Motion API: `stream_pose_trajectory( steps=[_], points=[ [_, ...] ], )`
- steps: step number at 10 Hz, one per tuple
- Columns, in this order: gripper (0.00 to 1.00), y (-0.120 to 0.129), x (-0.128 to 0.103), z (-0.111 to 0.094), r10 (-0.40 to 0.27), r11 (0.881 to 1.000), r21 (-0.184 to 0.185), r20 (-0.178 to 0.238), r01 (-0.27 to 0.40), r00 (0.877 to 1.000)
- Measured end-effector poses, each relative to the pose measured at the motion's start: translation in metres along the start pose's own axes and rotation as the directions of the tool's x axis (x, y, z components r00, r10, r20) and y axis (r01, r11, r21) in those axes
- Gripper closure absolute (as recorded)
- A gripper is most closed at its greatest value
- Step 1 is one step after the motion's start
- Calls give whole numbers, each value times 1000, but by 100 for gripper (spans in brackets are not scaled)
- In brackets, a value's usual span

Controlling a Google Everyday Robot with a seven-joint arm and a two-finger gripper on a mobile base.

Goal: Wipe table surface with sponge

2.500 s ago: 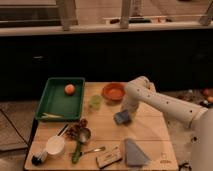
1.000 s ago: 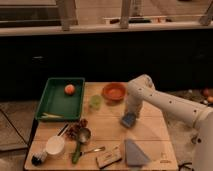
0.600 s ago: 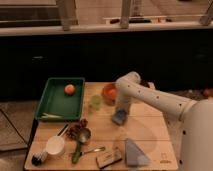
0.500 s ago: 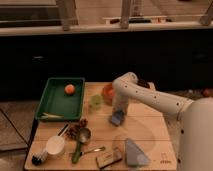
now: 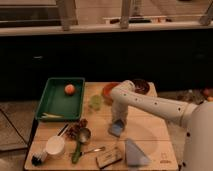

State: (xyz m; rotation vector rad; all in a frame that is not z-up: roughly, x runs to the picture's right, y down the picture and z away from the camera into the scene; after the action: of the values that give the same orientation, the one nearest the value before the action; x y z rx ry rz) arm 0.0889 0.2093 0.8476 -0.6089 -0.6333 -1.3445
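Wiping is under way: the gripper [image 5: 118, 125], fingers clamped on the sponge [image 5: 116, 129], presses it onto the tabletop [image 5: 150, 132] mid-board; most of the surface looks left.

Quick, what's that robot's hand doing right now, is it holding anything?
Hand: closed on the sponge, pressing it down on the table surface near the middle.

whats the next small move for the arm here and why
Probably keep sliding the sponge sideways across the table surface toward its bare right part. The end effector is shut on the sponge, pressed down mid-table, and a ladle and other items crowd the left side.
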Motion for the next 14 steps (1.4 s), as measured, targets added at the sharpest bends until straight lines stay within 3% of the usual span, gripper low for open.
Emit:
stream_pose_trajectory(
  steps=[4,6,8,10,12,14],
  points=[
    [100,70,21,-16,138,990,-14,-42,-139,989],
    [100,84,51,-27,181,983,-10,-77,-182,980],
    [100,78,66,-31,185,983,-3,-92,-186,978],
    [100,54,70,-27,154,988,2,-86,-154,984],
    [100,19,59,-18,74,997,14,-68,-73,995],
    [100,11,35,-11,27,1000,11,-47,-26,999]
  ],
)
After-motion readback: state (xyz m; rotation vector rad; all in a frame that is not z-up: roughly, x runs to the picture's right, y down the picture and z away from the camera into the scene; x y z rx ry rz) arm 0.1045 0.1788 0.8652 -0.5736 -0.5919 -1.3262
